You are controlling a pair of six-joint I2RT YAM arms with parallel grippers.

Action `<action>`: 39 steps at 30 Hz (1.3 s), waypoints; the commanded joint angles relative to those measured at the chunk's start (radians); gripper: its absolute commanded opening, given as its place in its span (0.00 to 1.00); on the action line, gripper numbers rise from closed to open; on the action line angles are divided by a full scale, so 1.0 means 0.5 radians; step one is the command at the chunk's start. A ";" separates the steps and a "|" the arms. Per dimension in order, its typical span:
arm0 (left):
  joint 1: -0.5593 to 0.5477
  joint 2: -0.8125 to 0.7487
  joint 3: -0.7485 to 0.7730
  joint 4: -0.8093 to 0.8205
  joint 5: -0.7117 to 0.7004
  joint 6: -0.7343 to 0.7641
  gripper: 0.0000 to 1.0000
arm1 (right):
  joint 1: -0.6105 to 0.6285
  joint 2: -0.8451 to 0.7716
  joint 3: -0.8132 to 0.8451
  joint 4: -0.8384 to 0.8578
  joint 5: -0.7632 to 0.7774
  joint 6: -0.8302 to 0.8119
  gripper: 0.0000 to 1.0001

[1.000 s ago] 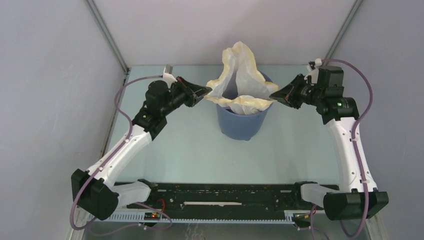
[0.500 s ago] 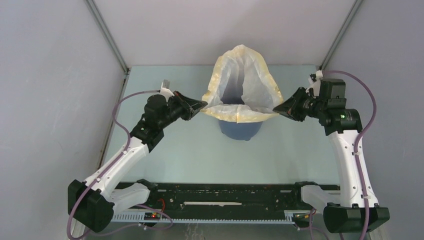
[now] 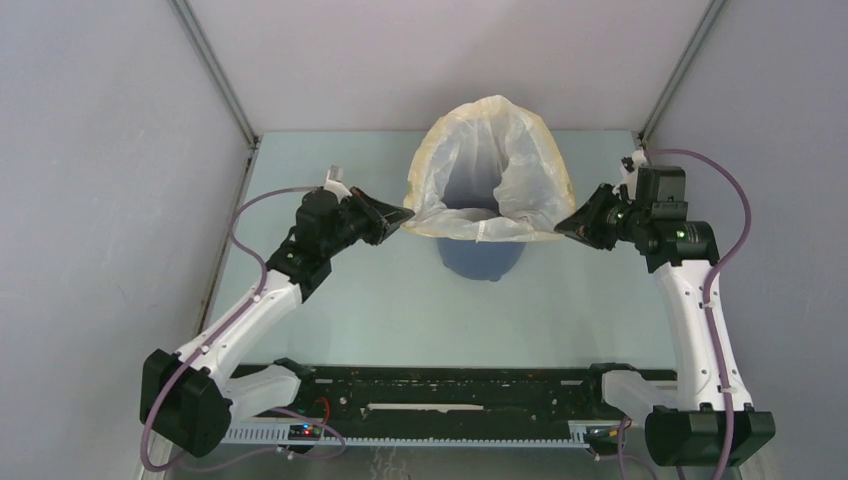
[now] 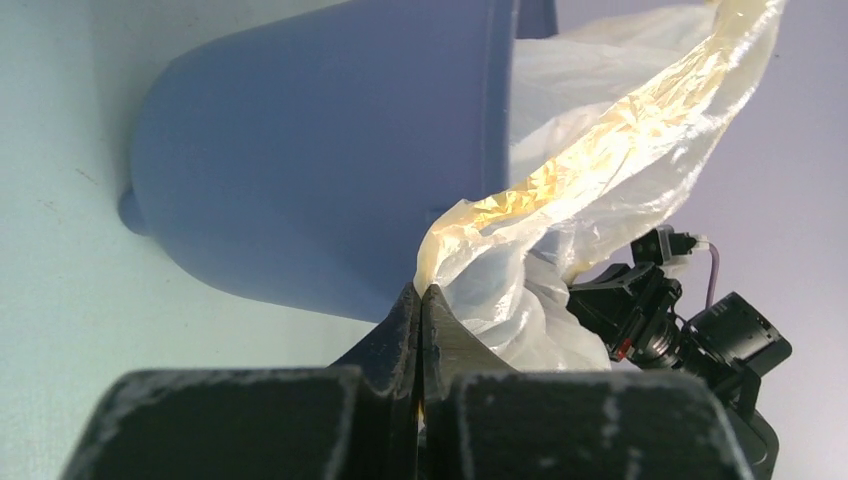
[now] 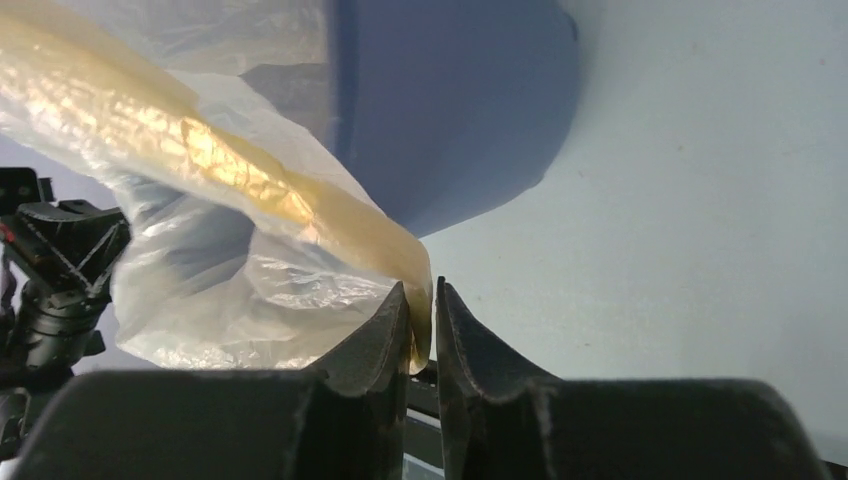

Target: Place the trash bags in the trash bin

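Top external: left tool (image 3: 403, 214) and right tool (image 3: 560, 229) each pinch the trash bag (image 3: 480, 160), its mouth stretched above the trash bin (image 3: 482, 262); lower both evenly outside the bin's rim.

The trash bag (image 3: 487, 170) is thin, crinkly, translucent plastic, its creases glossy just beyond the left hand (image 4: 420, 297). The trash bin (image 3: 482, 262) is smooth matt blue plastic. That hand's black fingers (image 4: 395, 340) look dull and scuffed whitish; the desk (image 3: 400, 310) is matt.

Overhead camera looks down; both wrist cameras closely share the trash bin (image 4: 300, 170).
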 commanded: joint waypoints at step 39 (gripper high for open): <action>0.321 0.985 1.176 0.321 0.883 0.544 0.78 | -0.073 0.924 0.998 0.846 -1.011 0.280 0.68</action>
